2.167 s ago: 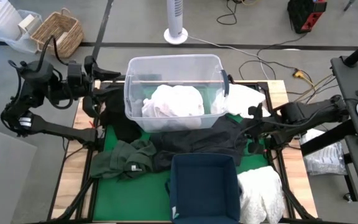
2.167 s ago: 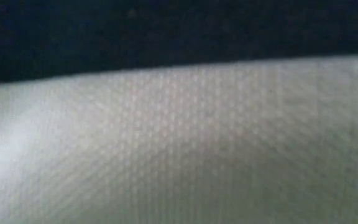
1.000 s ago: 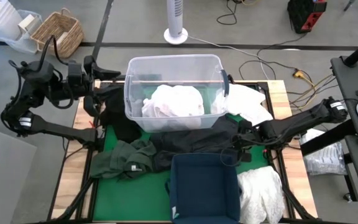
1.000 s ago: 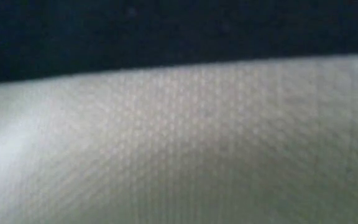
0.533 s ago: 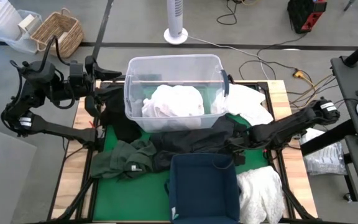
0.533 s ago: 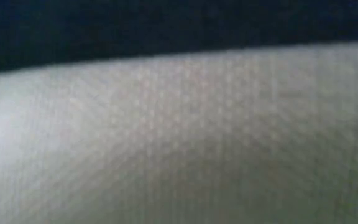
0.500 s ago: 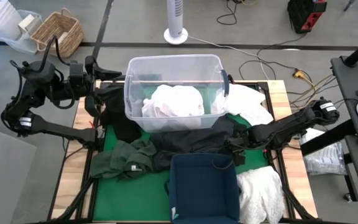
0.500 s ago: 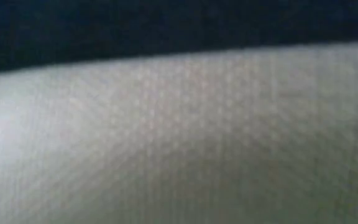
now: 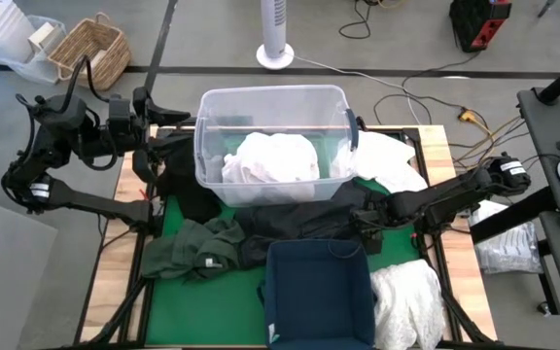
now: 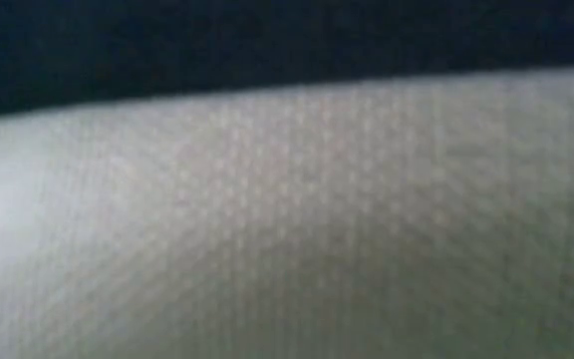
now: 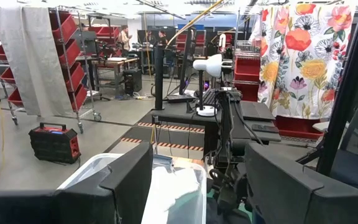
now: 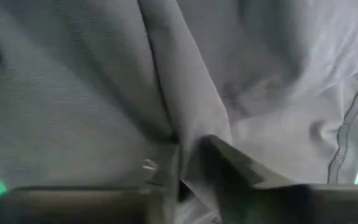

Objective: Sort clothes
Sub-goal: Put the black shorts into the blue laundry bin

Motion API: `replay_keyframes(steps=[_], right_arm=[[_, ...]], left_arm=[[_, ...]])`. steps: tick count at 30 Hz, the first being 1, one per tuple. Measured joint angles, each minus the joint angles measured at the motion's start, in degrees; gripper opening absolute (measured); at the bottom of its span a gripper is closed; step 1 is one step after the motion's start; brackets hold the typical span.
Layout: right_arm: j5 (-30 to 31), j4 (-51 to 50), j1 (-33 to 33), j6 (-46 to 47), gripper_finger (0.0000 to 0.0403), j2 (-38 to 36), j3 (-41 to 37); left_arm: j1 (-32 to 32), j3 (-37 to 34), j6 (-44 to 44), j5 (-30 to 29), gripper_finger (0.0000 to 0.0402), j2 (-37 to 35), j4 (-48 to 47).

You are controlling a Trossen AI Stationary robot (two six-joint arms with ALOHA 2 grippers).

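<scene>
Right fingers point(image 12: 194, 163) pinching dark garment point(image 12: 104, 81)

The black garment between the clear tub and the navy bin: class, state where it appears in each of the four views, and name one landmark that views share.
High view: black garment at centre, right gripper on its right edge.
Low view: not identifiable; only white fabric close up.
Left wrist view: not seen.
Right wrist view: fills the picture, a fold pinched between the fingers.
Shared landmark: clear tub, also in left wrist view.
</scene>
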Motion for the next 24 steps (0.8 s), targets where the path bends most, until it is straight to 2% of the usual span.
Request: replay_keyframes(steps=[2,5,9,15,24], right_arm=[[-1.12,-0.02,-0.29,-0.74,0.0021,0.00,0.00],[-1.61,-0.45,-0.45,-0.69,0.0012,-0.16,0.00],[-1.97,-3.17,-0.45,1.12,0.0009,-2.37,0.00],[-1.74,-6.97,-0.45,5.01,0.0009,-9.62,1.70],[2.63,-8.03,-0.45,9.02,0.0009,-18.64,7.39]], left_arm=[[0.00,0.00,0.00,0.00,0.0232,0.00,0.00],[0.00,0.00,0.00,0.00,0.0232,0.00,-0.02],[0.00,0.00,0.00,0.00,0.0232,-0.02,-0.74],[0.00,-0.02,0.01,0.00,0.0232,0.11,-1.29],[0.00,-0.02,0.00,0.02,0.0232,1.02,-1.25]])
